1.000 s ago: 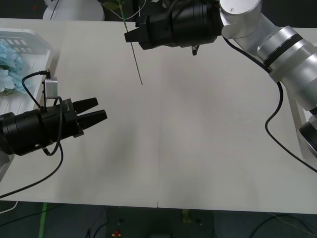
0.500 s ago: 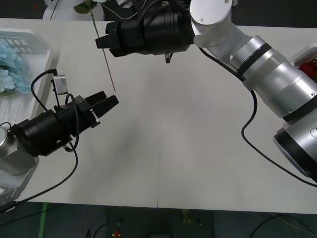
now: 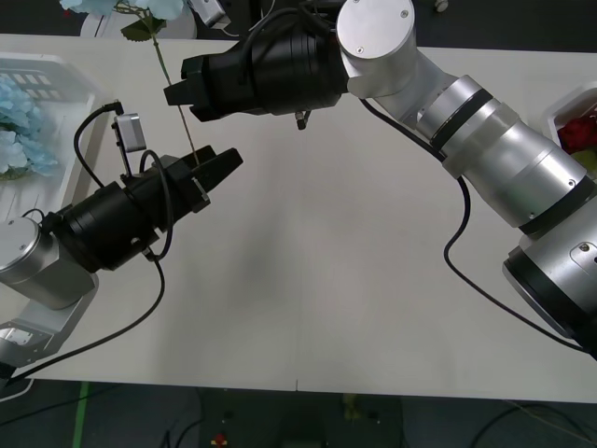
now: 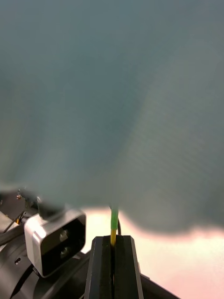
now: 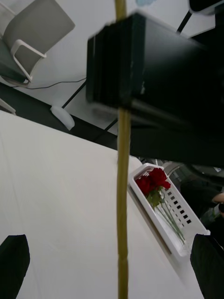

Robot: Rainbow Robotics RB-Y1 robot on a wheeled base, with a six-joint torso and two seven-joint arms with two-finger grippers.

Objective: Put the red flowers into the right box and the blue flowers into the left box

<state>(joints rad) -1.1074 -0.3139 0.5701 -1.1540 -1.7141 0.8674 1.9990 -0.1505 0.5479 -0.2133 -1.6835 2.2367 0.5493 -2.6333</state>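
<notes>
Counter (image 3: 373,299): white, carrying a tray at each side edge.
Right end effector (image 3: 173,94): reached across to the far left part of the counter, black fingers clenched on the thin stem of a blue flower (image 3: 171,70); in the right wrist view the stem (image 4: 113,226) stands up from between the closed fingers (image 4: 123,266).
Held blue flower: pale blue bloom and a green leaf at the far edge, stem running down past the right end effector to the left one.
Left end effector (image 3: 213,169): just below the right one, fingers released and spread, the stem's lower end between them; in the left wrist view the stem (image 5: 122,196) hangs midway between the two parted fingertips.
Left box (image 3: 79,79): at the counter's left edge, holding other blue flowers (image 3: 19,131).
Right box (image 3: 564,107): at the counter's right edge, holding red flowers (image 3: 580,133); the left wrist view shows the roses (image 5: 153,180) lying in a slotted white tray (image 5: 186,229).
Writing: no readable labels or brand marks.
</notes>
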